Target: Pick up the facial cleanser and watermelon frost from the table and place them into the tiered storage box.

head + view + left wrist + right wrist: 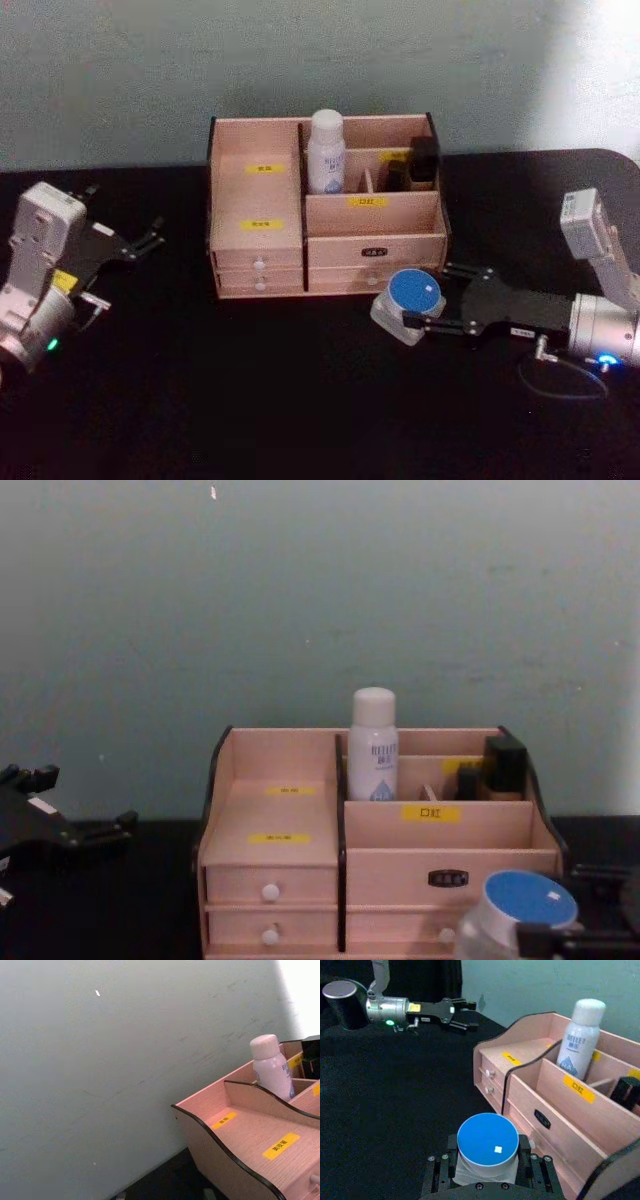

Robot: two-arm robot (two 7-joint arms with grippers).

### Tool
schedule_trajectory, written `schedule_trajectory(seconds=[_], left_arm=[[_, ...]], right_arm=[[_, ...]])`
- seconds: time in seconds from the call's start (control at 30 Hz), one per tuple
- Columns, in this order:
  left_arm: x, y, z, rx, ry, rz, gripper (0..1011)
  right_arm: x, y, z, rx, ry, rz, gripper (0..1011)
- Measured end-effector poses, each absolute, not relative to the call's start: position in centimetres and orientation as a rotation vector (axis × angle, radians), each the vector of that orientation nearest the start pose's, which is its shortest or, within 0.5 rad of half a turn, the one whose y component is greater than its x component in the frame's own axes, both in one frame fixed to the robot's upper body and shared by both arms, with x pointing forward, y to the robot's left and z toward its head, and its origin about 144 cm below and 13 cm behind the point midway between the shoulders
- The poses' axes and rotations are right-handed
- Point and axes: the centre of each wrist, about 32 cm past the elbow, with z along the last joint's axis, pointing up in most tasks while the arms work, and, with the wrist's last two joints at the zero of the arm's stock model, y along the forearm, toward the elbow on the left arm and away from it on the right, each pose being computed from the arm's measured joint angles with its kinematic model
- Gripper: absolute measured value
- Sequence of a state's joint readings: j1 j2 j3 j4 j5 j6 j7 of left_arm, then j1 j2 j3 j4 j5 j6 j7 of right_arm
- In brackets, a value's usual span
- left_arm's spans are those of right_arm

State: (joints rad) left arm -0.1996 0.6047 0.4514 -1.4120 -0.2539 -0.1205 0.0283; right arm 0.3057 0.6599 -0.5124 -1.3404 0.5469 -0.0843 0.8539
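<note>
The facial cleanser [326, 152], a white bottle with blue lettering, stands upright in a back compartment of the tiered storage box [375, 240]; the left wrist view shows the bottle [271, 1067] there too. The watermelon frost [412, 292], a squat jar with a blue lid, sits just before the box's front right corner. My right gripper [426, 295] is shut on the jar, one finger on each side, as its wrist view shows [490, 1160]. My left gripper [150, 238] hangs open to the left of the box, holding nothing.
A small dark bottle [422, 160] stands in the box's back right compartment. The black table [250, 400] spreads wide in front of the box. A pale wall [300, 600] rises right behind it.
</note>
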Motion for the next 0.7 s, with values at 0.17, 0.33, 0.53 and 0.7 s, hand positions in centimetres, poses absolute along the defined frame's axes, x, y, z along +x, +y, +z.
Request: schedule_trajectory(seconds=[0.17, 0.33, 0.53, 0.7], left_arm=[[48.9, 31.0, 114.0, 0.304, -0.285, 1.248, 1001], [48.9, 31.0, 114.0, 0.304, -0.285, 1.248, 1001], [48.9, 31.0, 114.0, 0.304, -0.285, 1.248, 1001], [48.9, 31.0, 114.0, 0.304, -0.285, 1.248, 1001]], right_arm=[[51.8, -32.6, 115.8, -0.218, -0.005, -0.422, 719], [52.6, -31.9, 116.3, -0.215, -0.027, -0.400, 719], [53.6, -30.9, 116.8, -0.213, -0.052, -0.371, 719], [54.8, -29.9, 117.3, -0.223, -0.073, -0.350, 719]])
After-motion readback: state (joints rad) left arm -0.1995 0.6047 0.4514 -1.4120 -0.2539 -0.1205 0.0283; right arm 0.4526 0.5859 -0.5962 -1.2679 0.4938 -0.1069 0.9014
